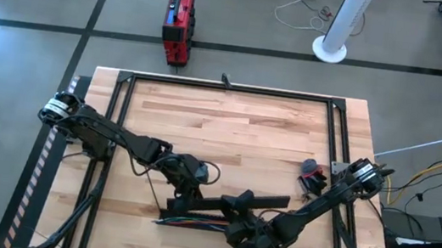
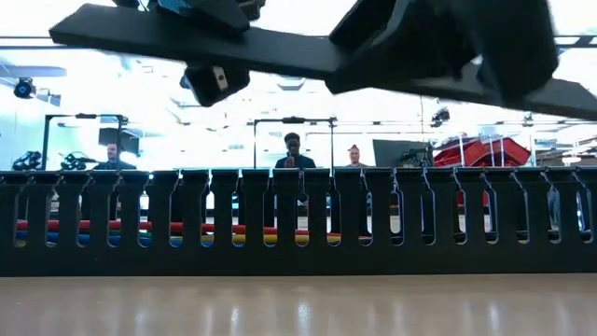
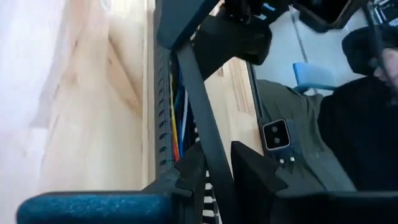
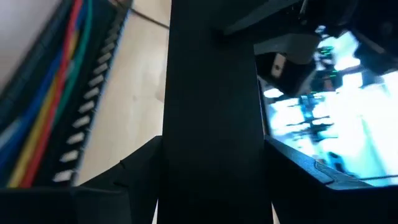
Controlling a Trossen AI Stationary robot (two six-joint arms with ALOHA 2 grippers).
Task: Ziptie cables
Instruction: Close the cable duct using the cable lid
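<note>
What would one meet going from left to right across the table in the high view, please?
Left gripper → cables in the slotted black duct → right gripper clamped on a flat black bar → small dark wire tangle with red clip.

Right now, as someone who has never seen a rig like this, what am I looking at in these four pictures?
Two dark robot arms work at a wooden table. One picture looks straight down on it, one looks level across the tabletop, and two come from cameras on the arms' wrists. Under the grippers lies a long black slotted channel with coloured cables laid inside it. The right gripper clamps a flat black bar above that channel. The left gripper reaches in at the bar from the left. A small dark wire tangle with a red clip sits near the right arm. People stand in the room behind the table.
</note>
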